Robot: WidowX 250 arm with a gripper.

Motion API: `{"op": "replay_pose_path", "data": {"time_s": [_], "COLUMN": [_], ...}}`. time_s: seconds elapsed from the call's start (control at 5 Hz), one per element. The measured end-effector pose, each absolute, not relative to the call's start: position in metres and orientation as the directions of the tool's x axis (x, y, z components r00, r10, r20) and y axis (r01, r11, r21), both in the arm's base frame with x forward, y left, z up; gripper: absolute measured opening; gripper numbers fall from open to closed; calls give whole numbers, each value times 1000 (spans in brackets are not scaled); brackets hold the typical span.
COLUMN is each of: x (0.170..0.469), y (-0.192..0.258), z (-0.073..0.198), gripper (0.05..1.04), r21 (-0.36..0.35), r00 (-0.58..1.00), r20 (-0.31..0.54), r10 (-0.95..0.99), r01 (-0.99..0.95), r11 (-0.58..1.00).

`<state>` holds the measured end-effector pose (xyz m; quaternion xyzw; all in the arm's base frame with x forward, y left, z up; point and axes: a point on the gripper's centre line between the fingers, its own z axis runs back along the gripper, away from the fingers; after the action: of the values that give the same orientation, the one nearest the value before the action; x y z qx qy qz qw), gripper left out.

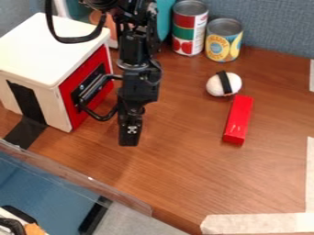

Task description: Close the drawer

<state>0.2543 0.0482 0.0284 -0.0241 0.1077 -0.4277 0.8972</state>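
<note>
Brown wood-grain table point(184, 183) was the work surface. Red-fronted drawer point(69, 104) sat in the white box point(46, 50), upper left of frame, its black bent-rod handle point(101, 116) sticking out toward the centre. Front looked flush or nearly so; couldn't rule out a small gap. My read: closing mostly or fully done, at most a last nudge left, then back the arm off. Black gripper point(129, 133) hung upright, left of frame centre, right beside the handle; contact unclear. Open or closed, couldn't tell. Further out, right of centre: red rectangular block point(238, 120), white egg-shaped object with black band point(215, 86). Two labelled metal cans point(186, 28) stood at top centre.
</note>
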Motion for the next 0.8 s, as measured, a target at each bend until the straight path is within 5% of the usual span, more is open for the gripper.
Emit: {"op": "replay_pose_path", "data": {"time_s": [0.4, 0.8], "x": [251, 265], "y": [46, -10], "z": [23, 19], "gripper": [1001, 1001], "r21": [-140, -130], "r00": [652, 565], "r20": [-218, -199], "r10": [-727, -801], "r01": [716, 795], "r11": [684, 593]}}
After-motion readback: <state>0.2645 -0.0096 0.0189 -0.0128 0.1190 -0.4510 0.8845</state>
